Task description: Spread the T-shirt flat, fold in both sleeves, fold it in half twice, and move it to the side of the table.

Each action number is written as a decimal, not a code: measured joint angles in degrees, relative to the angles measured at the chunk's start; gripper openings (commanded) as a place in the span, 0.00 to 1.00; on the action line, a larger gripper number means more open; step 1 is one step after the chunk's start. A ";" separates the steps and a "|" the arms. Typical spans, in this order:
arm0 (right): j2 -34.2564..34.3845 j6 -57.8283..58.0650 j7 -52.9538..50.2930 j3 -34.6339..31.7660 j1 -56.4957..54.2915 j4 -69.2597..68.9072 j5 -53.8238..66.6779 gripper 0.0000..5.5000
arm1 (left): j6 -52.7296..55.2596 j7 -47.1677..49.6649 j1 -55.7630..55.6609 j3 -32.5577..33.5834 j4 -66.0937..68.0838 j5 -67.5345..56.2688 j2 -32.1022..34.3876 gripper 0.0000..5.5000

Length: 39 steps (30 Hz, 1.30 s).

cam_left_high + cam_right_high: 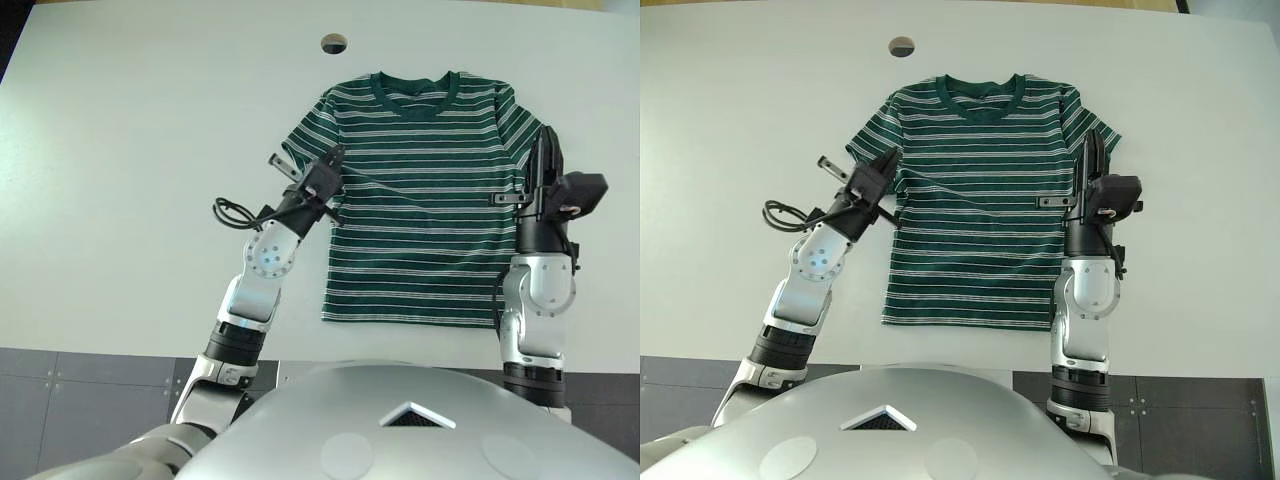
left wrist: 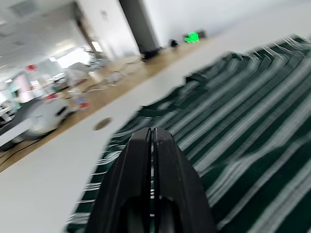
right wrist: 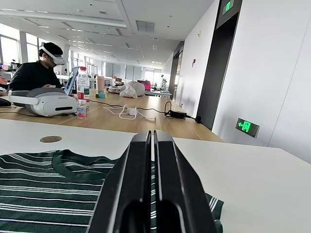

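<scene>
1. Eye views: T-shirt (image 1: 420,210) lies flat on the counter (image 1: 130,150), between the two hands. Left hand (image 1: 337,154) is over a sleeve (image 1: 305,135), right hand (image 1: 545,137) at the opposite sleeve (image 1: 522,118).
2. Left wrist: fingers (image 2: 165,150) pressed together, striped fabric under and beyond the tip.
3. Right wrist: fingers together, T-shirt beneath and ahead of the tip.

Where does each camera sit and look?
Left eye: on the head, looking down at the shirt on the table; both arms show.
Right eye: same scene, beside it.
Left wrist: on that arm, along the shut left gripper, across the shirt.
Right wrist: on that arm, past the shut right gripper, over the collar, into the room.
All share the shirt.
</scene>
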 measured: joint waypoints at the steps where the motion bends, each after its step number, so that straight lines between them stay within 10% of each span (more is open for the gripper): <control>1: 0.00 0.00 0.04 0.04 -0.39 0.28 0.00 0.02 | 1.01 -0.50 -0.57 -0.95 0.84 0.70 -0.08 0.02; 16: 0.50 -0.11 -0.62 1.30 -1.47 1.71 -0.69 0.02 | 29.84 -17.35 -5.63 -6.31 -7.86 5.70 7.55 0.02; 39: 0.44 -0.25 -0.60 1.32 -1.38 -1.08 -0.66 0.02 | 30.52 -22.21 1.18 4.08 -13.16 -3.04 25.60 0.02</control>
